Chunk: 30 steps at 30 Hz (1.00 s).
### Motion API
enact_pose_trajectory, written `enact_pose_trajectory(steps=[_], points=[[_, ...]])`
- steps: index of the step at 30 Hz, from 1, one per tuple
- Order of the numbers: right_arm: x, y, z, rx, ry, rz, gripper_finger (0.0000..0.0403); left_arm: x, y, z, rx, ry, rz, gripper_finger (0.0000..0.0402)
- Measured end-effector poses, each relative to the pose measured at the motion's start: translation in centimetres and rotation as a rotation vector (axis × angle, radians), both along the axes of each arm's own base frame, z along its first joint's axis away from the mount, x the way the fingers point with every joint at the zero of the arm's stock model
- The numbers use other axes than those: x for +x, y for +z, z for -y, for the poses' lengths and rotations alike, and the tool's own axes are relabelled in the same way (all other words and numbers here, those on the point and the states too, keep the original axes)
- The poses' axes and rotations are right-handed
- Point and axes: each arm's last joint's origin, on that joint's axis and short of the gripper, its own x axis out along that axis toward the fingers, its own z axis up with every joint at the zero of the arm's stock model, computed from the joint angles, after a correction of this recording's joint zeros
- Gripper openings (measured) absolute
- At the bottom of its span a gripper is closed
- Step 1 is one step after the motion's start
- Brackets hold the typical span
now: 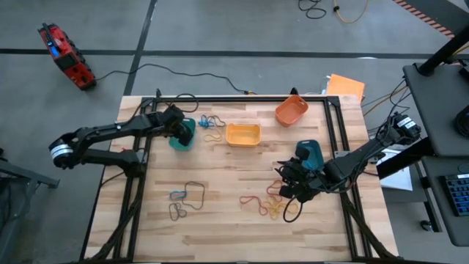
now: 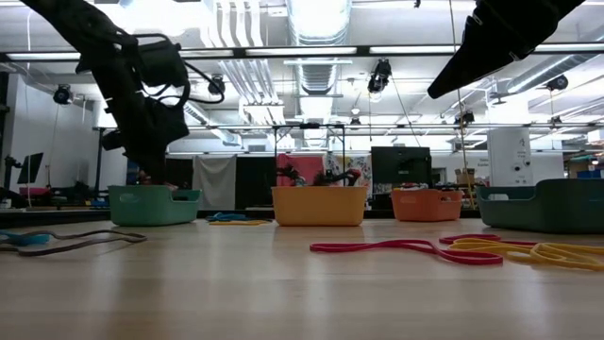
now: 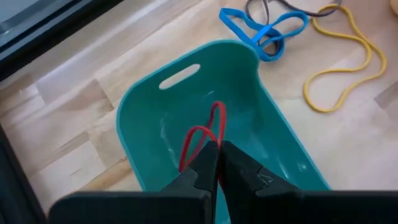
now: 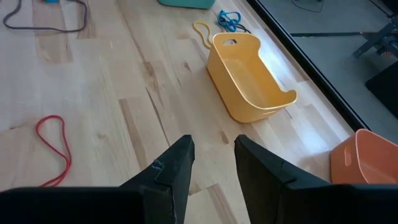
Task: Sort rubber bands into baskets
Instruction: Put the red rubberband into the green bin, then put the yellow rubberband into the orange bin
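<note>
One red rubber band [image 3: 208, 134] hangs from the pinched-shut left hand [image 3: 217, 163] over the teal basket [image 3: 273, 134] at far left; it may snag on the fingers; the right hand [image 4: 213, 163], part open and empty, waits near the right.

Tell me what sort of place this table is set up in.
Most likely a robotics lab or workshop in an industrial space. The low view shows exposed ceiling ducts, strip lights and monitors behind the wooden table; the high view shows a concrete floor with loose cables.

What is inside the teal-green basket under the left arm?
A red rubber band hangs into the teal-green basket, pinched by the left gripper. The fingers cover the nearer floor.
</note>
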Motion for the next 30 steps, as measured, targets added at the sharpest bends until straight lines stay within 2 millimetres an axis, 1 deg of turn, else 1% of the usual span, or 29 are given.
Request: enact_pose_trajectory(steps=[4, 12, 17, 20, 23, 27, 30], points=[[0.0, 0.0, 0.0, 0.001, -0.001, 0.001, 0.0114, 0.0, 0.0, -0.1, 0.018, 0.020, -0.002, 0.0016], [0.0, 0.0, 0.0, 0.001, -0.001, 0.001, 0.0114, 0.0, 0.2, -0.1, 0.025, 0.022, 0.010, 0.0075], [0.0, 0.0, 0.0, 0.008, -0.007, 0.005, 0.0114, 0.4, 0.8, 0.8, 0.016, -0.029, 0.071, 0.0095], [0.0, 0.0, 0.1, 0.021, -0.021, 0.014, 0.0114, 0.9, 1.5, 2.0, 0.034, -0.087, 0.127, 0.0094], [0.2, 0.0, 0.4, 0.042, -0.052, 0.030, 0.0114, 1.8, 2.5, 3.8, 0.065, -0.165, 0.222, 0.0088], [0.3, 0.0, 0.7, 0.059, -0.083, 0.043, 0.0114, 2.9, 4.3, 7.1, 0.137, -0.314, 0.384, 0.0081], [0.4, 0.0, 0.8, 0.062, -0.088, 0.050, 0.0114, 3.1, 5.3, 9.8, 0.204, -0.384, 0.458, 0.0076]])
